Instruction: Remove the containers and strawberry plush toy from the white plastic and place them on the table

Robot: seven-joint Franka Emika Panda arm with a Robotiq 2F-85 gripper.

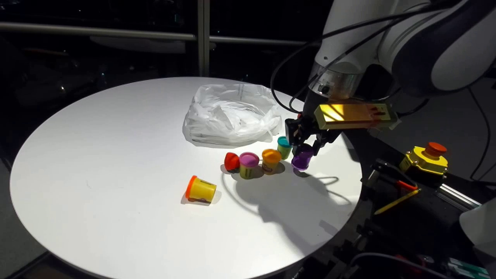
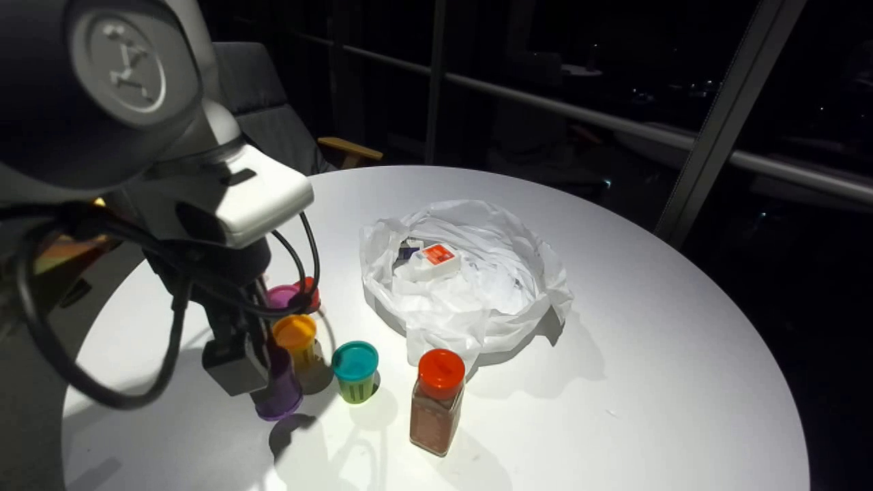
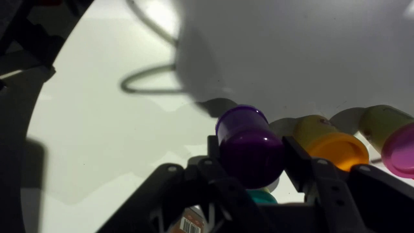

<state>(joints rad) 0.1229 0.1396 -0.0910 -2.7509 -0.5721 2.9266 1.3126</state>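
- At the left of an exterior view we find the yellow cup [image 1: 202, 190] lying on its side on the table [image 1: 97, 155], its orange lid facing away from the gripper [image 1: 306, 150]; the two are well apart.
- Next we see the white plastic bag [image 1: 232, 116], crumpled and spread wide on the table, behind the small cups and apart from the gripper.
- In front of the bag we have the strawberry plush toy [image 1: 231, 161], on the table just beside the pink-lidded cup [image 1: 248, 166] and well apart from the gripper.
- We then reach the orange-lidded cup [image 1: 270, 162], upright between the pink-lidded cup and the gripper.
- The teal-lidded cup [image 1: 284, 148] stands upright near the gripper, on the side toward the bag.
- Rightmost among the cups, we see the gripper clamped on the purple cup [image 1: 301, 161]. The wrist view shows us the cup squeezed between the fingers [image 3: 296, 161], tilted, with its flared rim lowest; whether that rim touches the table we cannot tell.
- Inside the bag, in an exterior view, we make out the white-and-red box [image 2: 436, 264], apart from the gripper.
- In an exterior view we also spot the red-capped jar [image 2: 436, 412] standing on the table near the bag, past the teal-lidded cup from the gripper.
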